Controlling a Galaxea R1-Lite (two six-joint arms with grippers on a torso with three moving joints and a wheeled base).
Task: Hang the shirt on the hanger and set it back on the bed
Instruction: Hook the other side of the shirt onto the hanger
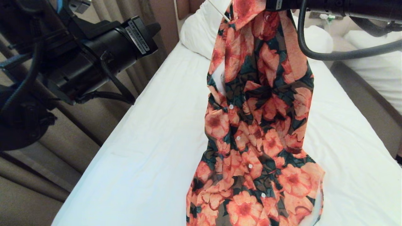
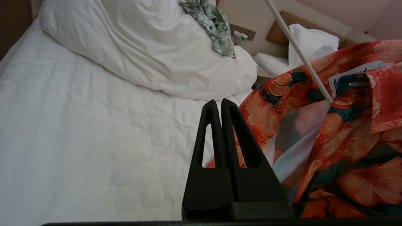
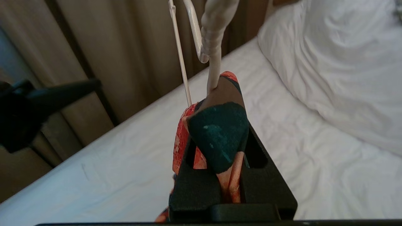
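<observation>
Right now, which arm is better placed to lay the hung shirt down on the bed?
Right. The right gripper is shut on the shirt, which hangs with the hanger over the bed. The left gripper is shut, holds nothing and sits beside the fabric.

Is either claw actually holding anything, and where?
The right gripper pinches the shirt by a fold near its collar. The left gripper is shut on nothing.

You have beige curtains (image 1: pixel 132 72) hanging in folds along the left of the room. To the right, a second white bed (image 1: pixel 377 69) stands across a narrow aisle of brownish floor (image 1: pixel 361 103). A pale wall with a socket plate (image 2: pixel 240 33) sits behind.
</observation>
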